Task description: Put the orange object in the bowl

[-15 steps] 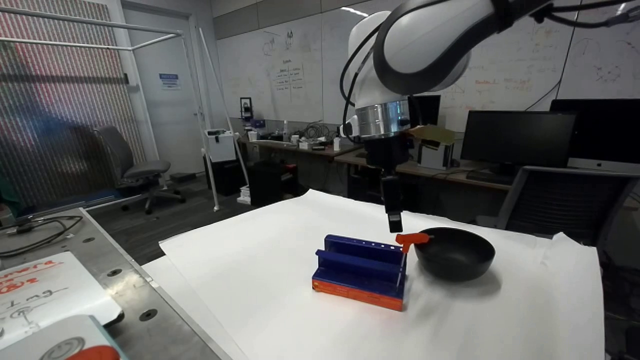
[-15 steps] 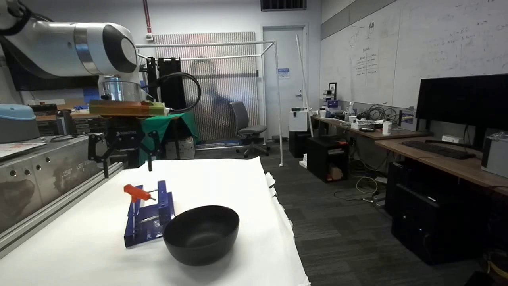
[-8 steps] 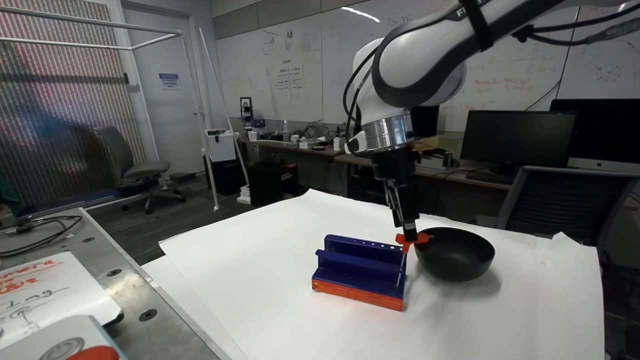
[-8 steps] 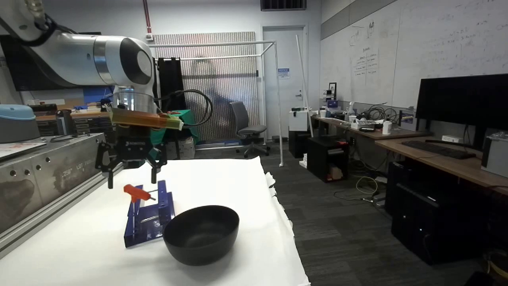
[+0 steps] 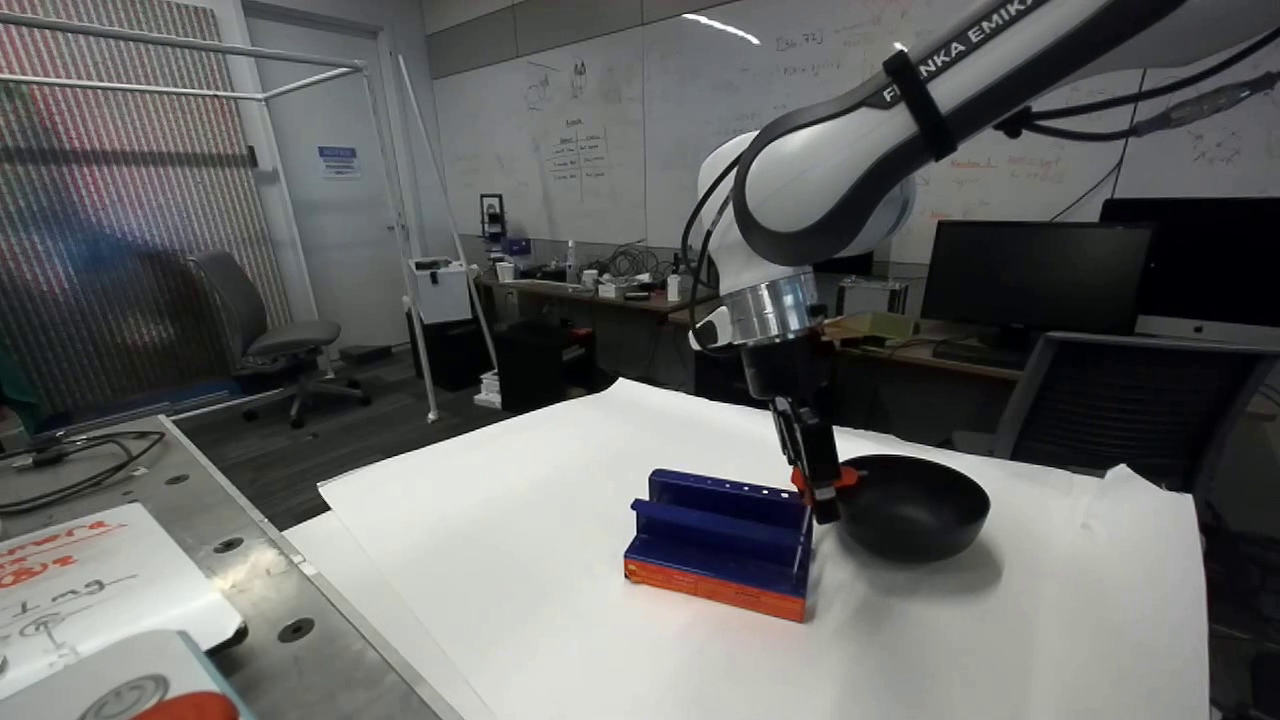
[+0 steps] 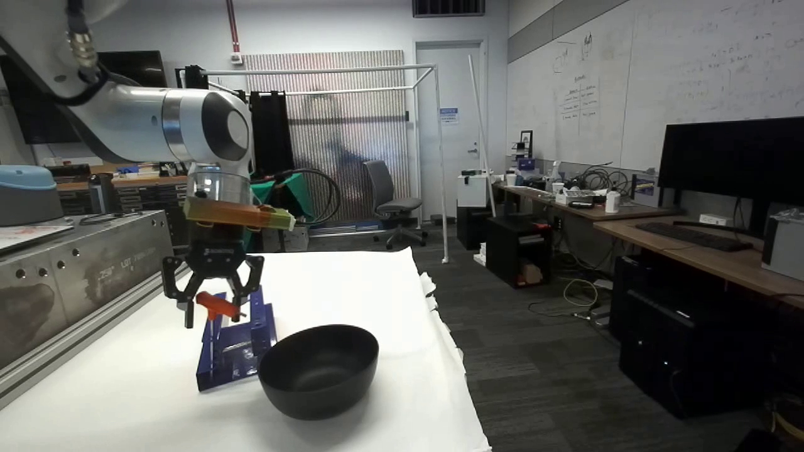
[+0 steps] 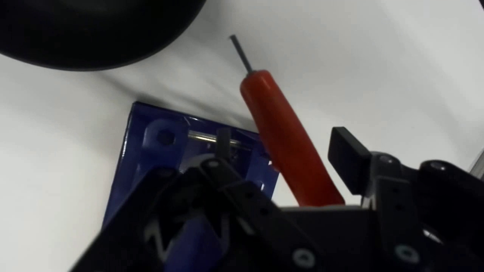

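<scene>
The orange object is a T-shaped handle [image 5: 848,477] with a thin metal shank, upright at the corner of the blue ridged block [image 5: 715,555]. It shows in both exterior views [image 6: 217,306] and in the wrist view [image 7: 283,132]. My gripper [image 6: 212,316] is open, with its fingers lowered around the handle. In the wrist view, the handle lies between the two fingertips [image 7: 286,151], with a gap on each side. In an exterior view, the gripper [image 5: 824,505] hides part of the handle. The black bowl [image 5: 920,540] stands right beside the block, also in view here [image 6: 314,398].
A white paper sheet [image 5: 520,560] covers the table under the block and bowl. The bowl's wall [image 7: 94,45] is close to the handle's metal tip. A metal bench [image 6: 75,270] runs along the table's side. An office chair [image 5: 1130,420] stands behind the table.
My gripper has moved down onto the handle and tilted, so its fingers now stand on either side of it. The orange object, block and bowl have not moved.
</scene>
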Controlling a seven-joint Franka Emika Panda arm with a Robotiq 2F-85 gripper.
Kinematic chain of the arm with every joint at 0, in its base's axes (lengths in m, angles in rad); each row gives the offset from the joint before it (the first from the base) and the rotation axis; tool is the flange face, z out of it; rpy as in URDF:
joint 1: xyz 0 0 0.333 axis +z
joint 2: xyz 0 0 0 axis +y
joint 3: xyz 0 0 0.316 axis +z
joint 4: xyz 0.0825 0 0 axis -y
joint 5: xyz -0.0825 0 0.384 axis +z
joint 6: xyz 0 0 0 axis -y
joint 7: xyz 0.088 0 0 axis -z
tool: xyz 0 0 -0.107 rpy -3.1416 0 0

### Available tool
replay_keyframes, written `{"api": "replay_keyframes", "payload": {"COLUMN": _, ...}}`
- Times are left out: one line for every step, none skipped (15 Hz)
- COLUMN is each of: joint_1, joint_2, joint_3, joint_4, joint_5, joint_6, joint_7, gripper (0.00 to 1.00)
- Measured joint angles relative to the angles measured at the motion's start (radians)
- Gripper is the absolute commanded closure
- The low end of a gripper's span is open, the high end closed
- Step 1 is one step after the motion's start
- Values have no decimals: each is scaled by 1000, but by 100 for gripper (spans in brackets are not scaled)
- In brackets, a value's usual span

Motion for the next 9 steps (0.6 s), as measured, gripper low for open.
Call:
{"api": "replay_keyframes", "payload": {"joint_1": -1, "joint_2": 0, "joint_3": 0, "joint_4": 2, "joint_5": 0, "joint_6": 0, "joint_7": 0, "gripper": 72}}
{"api": "replay_keyframes", "payload": {"joint_1": -2, "joint_2": 0, "joint_3": 0, "joint_4": 5, "joint_5": 0, "joint_6": 0, "joint_7": 0, "gripper": 81}}
{"api": "replay_keyframes", "payload": {"joint_1": -2, "joint_2": -1, "joint_3": 0, "joint_4": 8, "joint_5": 0, "joint_6": 0, "joint_7": 0, "gripper": 87}}
{"api": "replay_keyframes", "payload": {"joint_1": -3, "joint_2": -5, "joint_3": 0, "joint_4": 10, "joint_5": 0, "joint_6": -1, "joint_7": 0, "gripper": 94}}
{"api": "replay_keyframes", "payload": {"joint_1": -3, "joint_2": -12, "joint_3": 0, "joint_4": 11, "joint_5": 0, "joint_6": -2, "joint_7": 0, "gripper": 95}}
{"api": "replay_keyframes", "payload": {"joint_1": -3, "joint_2": -25, "joint_3": 0, "joint_4": 11, "joint_5": -2, "joint_6": -2, "joint_7": 3, "gripper": 92}}
{"api": "replay_keyframes", "payload": {"joint_1": -2, "joint_2": -45, "joint_3": 0, "joint_4": 9, "joint_5": -4, "joint_6": -6, "joint_7": 8, "gripper": 91}}
{"api": "replay_keyframes", "payload": {"joint_1": -2, "joint_2": -71, "joint_3": 0, "joint_4": 6, "joint_5": -6, "joint_6": -15, "joint_7": 15, "gripper": 91}}
{"api": "replay_keyframes", "payload": {"joint_1": -1, "joint_2": -102, "joint_3": 0, "joint_4": 4, "joint_5": -6, "joint_6": -23, "joint_7": 29, "gripper": 91}}
